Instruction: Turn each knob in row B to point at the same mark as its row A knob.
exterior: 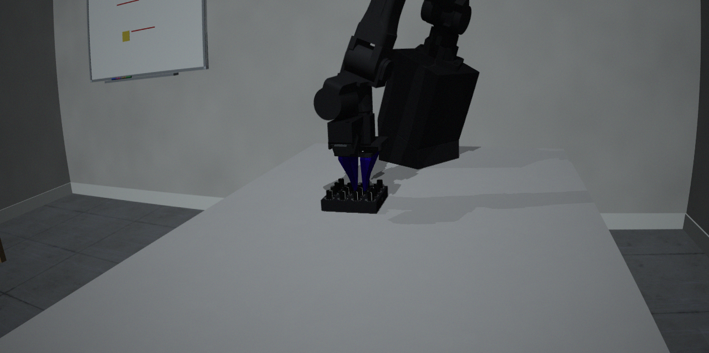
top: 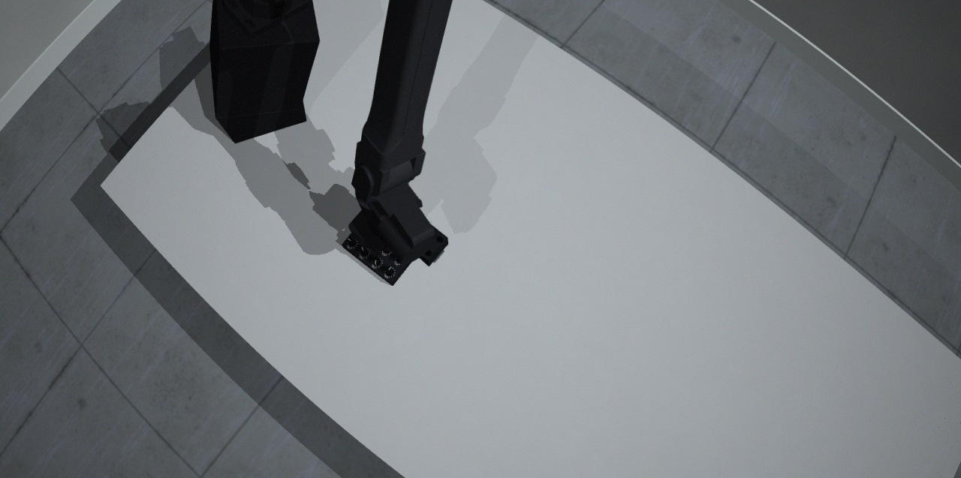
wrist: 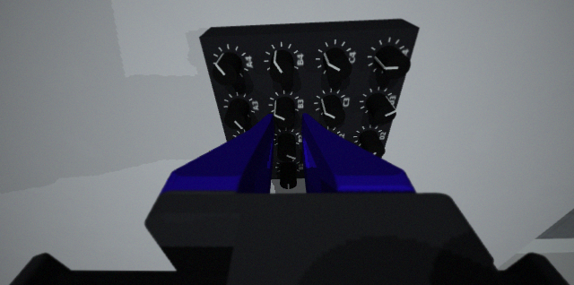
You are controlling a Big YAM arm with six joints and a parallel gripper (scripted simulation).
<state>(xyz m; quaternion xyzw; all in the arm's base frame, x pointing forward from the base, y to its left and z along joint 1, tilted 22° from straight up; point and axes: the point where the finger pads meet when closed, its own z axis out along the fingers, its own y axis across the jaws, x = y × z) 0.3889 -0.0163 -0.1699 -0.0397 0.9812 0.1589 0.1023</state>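
Note:
The knob box [top: 370, 259] [exterior: 349, 205] [wrist: 309, 85] stands on the table, row A at the left in the wrist view. My gripper [exterior: 360, 189] [wrist: 288, 123] is slightly open, tips low over row B. Knob B2 [wrist: 287, 145] shows in the gap, not clamped; its line points right. The lines of A4 [wrist: 230, 66], B4 [wrist: 282, 63] and B3 [wrist: 285, 107] point up-left, B3's flatter; A3's points down-right. B1 [wrist: 288, 179] is seen below B2, its mark unclear. The fingers and gripper body hide A1 and most of A2.
C4 [wrist: 339, 62], C3 [wrist: 333, 107], D4 [wrist: 392, 63], D3 [wrist: 380, 106] and D2 [wrist: 371, 142] stand beyond the right finger in the wrist view. A large black block [top: 262, 79] [exterior: 429, 112] is beside the arm. Long shadows cross the table [top: 604, 273] [exterior: 347, 291].

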